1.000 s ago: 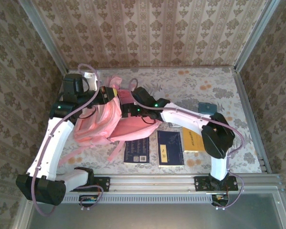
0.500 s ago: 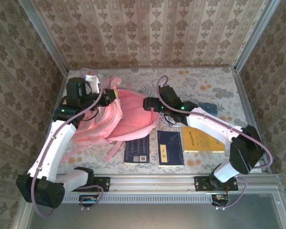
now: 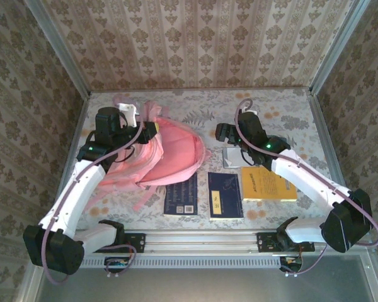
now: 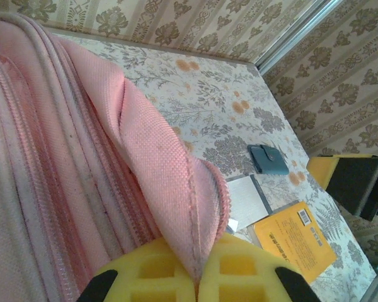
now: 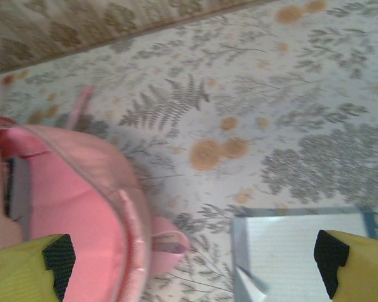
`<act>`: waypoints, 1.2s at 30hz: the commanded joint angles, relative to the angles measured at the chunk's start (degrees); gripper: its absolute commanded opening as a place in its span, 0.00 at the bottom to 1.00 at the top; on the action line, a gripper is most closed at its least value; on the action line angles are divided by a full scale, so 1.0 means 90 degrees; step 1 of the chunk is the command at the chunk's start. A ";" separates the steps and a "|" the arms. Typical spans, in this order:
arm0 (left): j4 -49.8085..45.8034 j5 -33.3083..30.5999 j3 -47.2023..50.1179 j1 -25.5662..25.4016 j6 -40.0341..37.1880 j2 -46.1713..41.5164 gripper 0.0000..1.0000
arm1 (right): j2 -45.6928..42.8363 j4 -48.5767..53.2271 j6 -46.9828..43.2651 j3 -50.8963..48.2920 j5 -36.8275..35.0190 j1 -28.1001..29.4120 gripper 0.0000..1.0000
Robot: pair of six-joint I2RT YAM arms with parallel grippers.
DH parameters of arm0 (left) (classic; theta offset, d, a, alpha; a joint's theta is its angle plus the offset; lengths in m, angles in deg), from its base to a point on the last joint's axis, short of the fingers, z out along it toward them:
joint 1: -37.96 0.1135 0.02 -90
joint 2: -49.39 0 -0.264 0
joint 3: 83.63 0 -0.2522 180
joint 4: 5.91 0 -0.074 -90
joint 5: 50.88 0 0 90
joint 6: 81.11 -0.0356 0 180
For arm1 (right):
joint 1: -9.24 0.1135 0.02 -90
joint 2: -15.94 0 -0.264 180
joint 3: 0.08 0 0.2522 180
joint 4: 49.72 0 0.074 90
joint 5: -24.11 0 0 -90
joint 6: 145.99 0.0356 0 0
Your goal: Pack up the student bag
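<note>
The student bag (image 3: 170,157) is a large pink backpack lying at the left of the table, its main opening facing right. My left gripper (image 3: 152,131) is at the bag's upper edge. In the left wrist view this gripper (image 4: 198,277) is shut on the zipped rim of the bag (image 4: 157,157), the fabric pinched between the yellow pads. My right gripper (image 3: 222,132) hovers right of the bag, apart from it. In the right wrist view it (image 5: 195,261) stands wide open with nothing between its fingers, above the table between the bag's rim (image 5: 123,207) and a white notebook (image 5: 302,251).
Two dark blue books (image 3: 181,196) (image 3: 225,195) and a yellow book (image 3: 264,184) lie along the front. The white notebook (image 3: 232,157) lies under the right arm. A teal wallet (image 4: 269,159) sits farther back. Patterned walls close in three sides.
My right arm has drawn back out of the bag's mouth and swung right, still open. The left gripper keeps its hold on the rim and the bag now lies flatter.
</note>
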 commanded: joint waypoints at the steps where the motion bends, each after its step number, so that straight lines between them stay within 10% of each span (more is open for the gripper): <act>1: 0.0428 -0.0131 0.0082 0.0026 -0.0154 -0.0161 0.00 | -0.0040 0.0776 0.0025 0.0108 -0.0147 -0.0285 1.00; 20: 0.0407 -0.0169 0.0182 -0.0075 -0.0069 -0.0398 0.00 | 0.0993 0.1680 0.0980 -0.0199 0.0556 -0.2552 1.00; 36: 0.0384 -0.0185 0.0202 -0.0159 -0.0090 -0.0360 0.00 | 0.4196 0.3146 0.5424 0.2626 0.0706 -0.3474 1.00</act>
